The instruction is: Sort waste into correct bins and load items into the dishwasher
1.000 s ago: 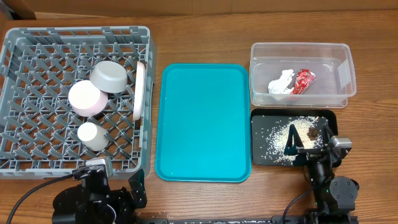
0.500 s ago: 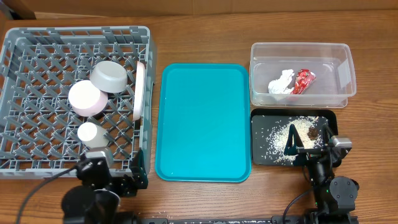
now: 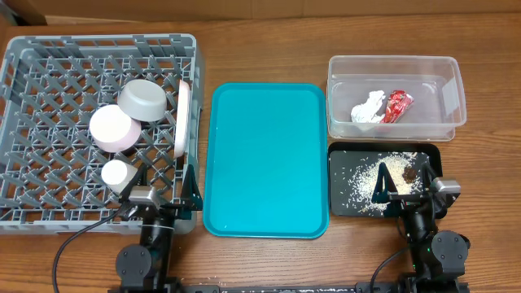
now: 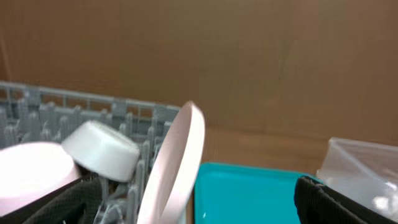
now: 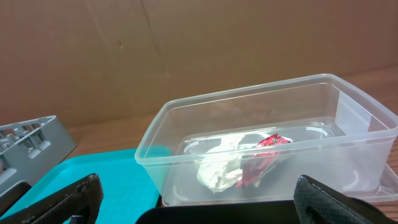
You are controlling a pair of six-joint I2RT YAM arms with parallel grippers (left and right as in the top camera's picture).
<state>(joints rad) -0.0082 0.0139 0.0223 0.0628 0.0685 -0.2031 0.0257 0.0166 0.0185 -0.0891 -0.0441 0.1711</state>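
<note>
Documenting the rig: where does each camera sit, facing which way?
Overhead: above the table, looking straight down on dish rack, teal tray, clear tub, black tray; left end effector, right end effector at near edge.
Left wrist: low, facing forward past the white plate; own fingers in bottom corners.
Right wrist: low, facing the tub; fingers likewise.
Shared: teal tray in all three.

Wooden table (image 3: 260, 41): dish rack (image 3: 98, 39), teal tray (image 3: 267, 159), tub (image 3: 395, 59), black tray (image 3: 338, 155)
</note>
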